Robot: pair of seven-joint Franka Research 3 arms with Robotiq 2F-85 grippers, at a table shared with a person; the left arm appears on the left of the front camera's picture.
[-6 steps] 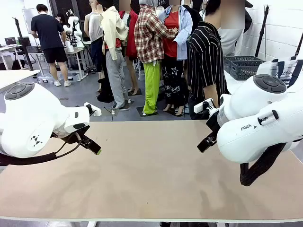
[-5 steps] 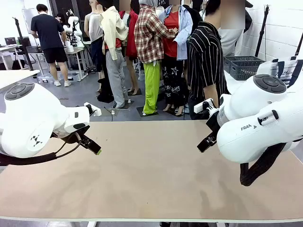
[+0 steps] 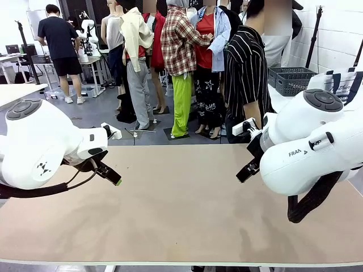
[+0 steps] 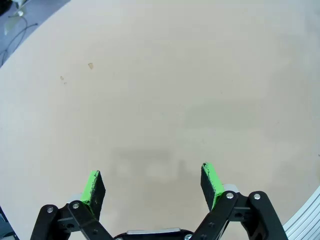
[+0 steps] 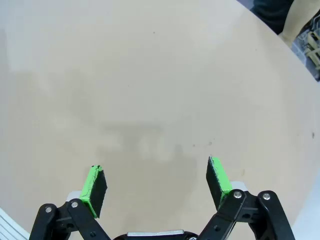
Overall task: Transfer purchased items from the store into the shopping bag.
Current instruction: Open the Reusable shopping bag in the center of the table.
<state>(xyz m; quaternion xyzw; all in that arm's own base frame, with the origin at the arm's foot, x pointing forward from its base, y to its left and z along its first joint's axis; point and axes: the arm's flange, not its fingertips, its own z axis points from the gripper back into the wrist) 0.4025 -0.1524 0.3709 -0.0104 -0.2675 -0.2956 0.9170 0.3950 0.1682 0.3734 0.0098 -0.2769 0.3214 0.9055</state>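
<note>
The purchased items are out of view. A white thing with black print (image 3: 342, 81) peeks over my right arm; I cannot tell whether it is the shopping bag. My left gripper (image 3: 112, 177) hangs over the table's left side. In the left wrist view the left gripper (image 4: 152, 182) is open, its green pads wide apart over bare tabletop. My right gripper (image 3: 245, 171) hovers over the table's right side. The right wrist view shows the right gripper (image 5: 155, 185) open too, with nothing between the pads.
The tan table (image 3: 181, 209) spreads between both arms. A person in a black striped shirt (image 3: 247, 73) stands at the far edge. Dark grey lattice baskets (image 3: 292, 79) sit on a side table at the back right.
</note>
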